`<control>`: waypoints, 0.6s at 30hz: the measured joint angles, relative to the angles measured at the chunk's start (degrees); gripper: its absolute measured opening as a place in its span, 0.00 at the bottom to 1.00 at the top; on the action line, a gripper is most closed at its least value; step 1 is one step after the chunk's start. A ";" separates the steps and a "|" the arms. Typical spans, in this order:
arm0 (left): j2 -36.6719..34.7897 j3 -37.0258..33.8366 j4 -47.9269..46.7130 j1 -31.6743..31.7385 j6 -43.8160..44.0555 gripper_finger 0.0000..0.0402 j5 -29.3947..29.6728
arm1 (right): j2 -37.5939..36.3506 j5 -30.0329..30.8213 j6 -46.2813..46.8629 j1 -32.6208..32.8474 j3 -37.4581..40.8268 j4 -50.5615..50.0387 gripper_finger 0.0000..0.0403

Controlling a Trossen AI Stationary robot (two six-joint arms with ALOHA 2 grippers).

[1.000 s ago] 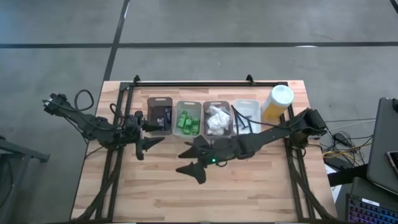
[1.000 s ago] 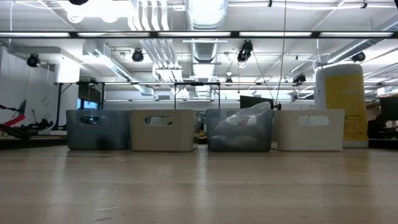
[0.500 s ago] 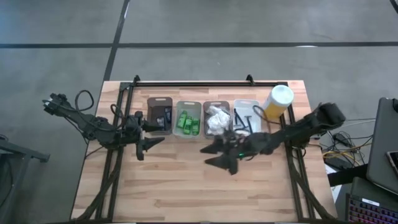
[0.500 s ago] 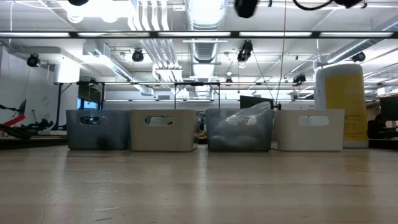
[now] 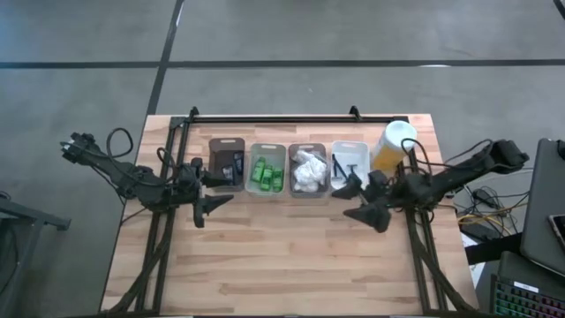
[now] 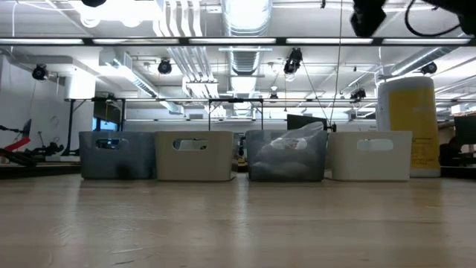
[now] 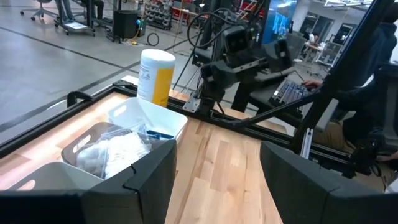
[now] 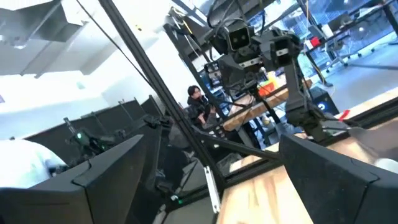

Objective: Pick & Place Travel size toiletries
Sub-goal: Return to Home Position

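Note:
The toiletries lie sorted in a row of four trays near the table's far edge. Small dark tubes [image 5: 231, 165] lie in the dark tray, green bottles [image 5: 266, 174] in the second, white packets [image 5: 308, 170] in the third, black sticks [image 5: 343, 170] in the white tray. My left gripper [image 5: 218, 190] hangs open just near of the dark tray, holding nothing. My right gripper [image 5: 350, 202] is open and empty, near of the white tray. In the left wrist view the fingers [image 7: 149, 180] stand apart over bare wood, with the white packets [image 7: 109, 152] beside them.
A tall yellow cylinder with a white cap [image 5: 392, 146] stands right of the white tray [image 5: 360, 150]. A black frame rail [image 5: 291, 118] runs along the far edge. Bare wood [image 5: 282, 256] fills the near half of the table. A person [image 8: 196, 99] shows in the room beyond.
My right arm has drawn back from the middle of the table toward its right edge, the gripper sliding from near of the green bottles' tray to near of the white tray. It now shows at the top of the low view.

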State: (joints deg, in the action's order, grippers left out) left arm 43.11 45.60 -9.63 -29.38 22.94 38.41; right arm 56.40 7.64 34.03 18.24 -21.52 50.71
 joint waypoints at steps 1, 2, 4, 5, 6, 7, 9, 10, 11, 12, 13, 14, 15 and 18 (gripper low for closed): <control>0.00 0.00 0.00 0.02 -0.02 0.59 0.00 | -1.80 -0.01 -0.58 0.00 1.61 -0.12 0.90; -0.02 0.00 0.00 0.02 -0.02 0.59 0.02 | -3.33 -0.02 -1.01 0.00 3.01 -0.20 0.90; -0.02 0.00 -0.02 0.02 -0.02 0.59 0.02 | -6.27 -0.02 -1.47 -0.02 5.87 0.36 0.90; -0.06 0.00 0.00 0.02 -0.01 0.59 0.02 | -7.65 -0.02 -1.83 -0.02 7.48 1.23 0.90; -0.09 0.00 -0.02 0.02 -0.02 0.59 0.03 | -8.88 -0.06 -2.08 -0.02 8.95 2.46 0.90; -0.09 0.00 0.00 0.02 -0.02 0.59 0.11 | -10.12 -0.31 -2.35 -0.02 10.52 3.77 0.90; -0.09 0.00 0.00 0.04 -0.02 0.59 0.19 | -12.62 -1.21 -3.10 -0.02 13.86 6.27 0.90; -0.09 0.00 -0.02 0.04 -0.02 0.59 0.20 | -13.70 -1.81 -3.81 -0.02 15.32 7.82 0.90; -0.11 0.00 -0.02 0.04 -0.02 0.59 0.20 | -14.89 -2.33 -4.47 -0.02 16.91 9.32 0.90; -0.13 0.00 0.00 0.04 -0.02 0.59 0.19 | -16.02 -3.00 -5.04 -0.02 18.44 10.70 0.90; -0.15 0.00 0.00 0.04 -0.02 0.59 0.20 | -17.04 -3.60 -5.54 -0.02 19.86 12.16 0.90; -0.17 0.00 0.00 0.04 -0.02 0.59 0.20 | -17.99 -3.97 -5.68 -0.04 20.94 12.37 0.90; -0.19 0.00 0.01 0.04 -0.01 0.59 0.22 | -18.94 -4.90 -6.07 -0.12 20.96 10.74 0.90; -0.23 0.00 0.12 0.04 -0.02 0.59 0.22 | -22.02 -9.08 -6.18 -0.29 21.02 6.91 0.90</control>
State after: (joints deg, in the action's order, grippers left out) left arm 42.89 45.60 -9.51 -29.34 22.92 38.63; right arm 34.38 -1.44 27.84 17.95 -0.49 57.61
